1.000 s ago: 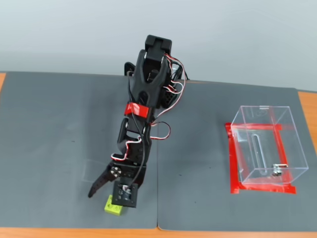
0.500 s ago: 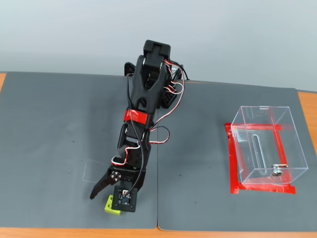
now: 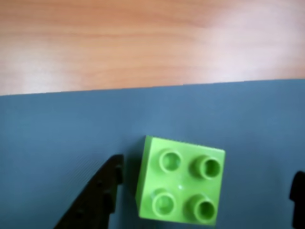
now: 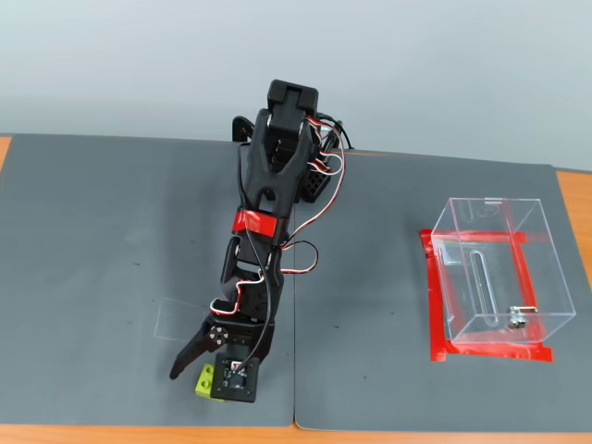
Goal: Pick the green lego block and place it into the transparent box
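- Arm has lowered further over the green lego block (image 3: 180, 186) since earlier.
- Gripper (image 3: 205, 195) jaws spread, straddling block.
- No legible markings on the transparent box (image 4: 498, 275).

Glossy smooth plastic green lego block (image 3: 180, 187) on a matt grey mat (image 3: 62, 129), wood-grain tabletop (image 3: 143, 43), and a clear shiny acrylic-looking transparent box (image 4: 499, 273).

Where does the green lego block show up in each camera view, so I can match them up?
Wrist view: the green lego block sits low, right of centre, studs up, between the open fingers.
Fixed view: it peeks out at the bottom, left of centre, mostly hidden under the gripper.
Shared landmark: the dark grey mat meeting the wooden tabletop.
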Robot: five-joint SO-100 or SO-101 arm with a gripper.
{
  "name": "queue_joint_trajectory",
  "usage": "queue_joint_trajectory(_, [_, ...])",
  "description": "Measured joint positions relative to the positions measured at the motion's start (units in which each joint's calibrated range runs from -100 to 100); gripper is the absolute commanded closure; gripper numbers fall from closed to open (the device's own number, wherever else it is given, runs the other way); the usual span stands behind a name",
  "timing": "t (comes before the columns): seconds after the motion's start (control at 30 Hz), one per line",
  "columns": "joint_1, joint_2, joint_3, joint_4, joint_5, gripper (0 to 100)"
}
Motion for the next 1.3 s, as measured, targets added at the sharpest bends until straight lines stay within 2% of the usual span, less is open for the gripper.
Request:
queue_joint_trajectory(0.43, [0.1, 0.0, 0.0, 2.4, -0.7, 62])
queue_joint_trajectory(0.6, [0.1, 0.0, 0.0, 2.4, -0.8, 74])
queue_joint_trajectory(0.7, [0.1, 0.0, 0.0, 2.4, -0.8, 78])
queue_joint_trajectory(1.3, [0.1, 0.0, 0.0, 2.4, -0.8, 78])
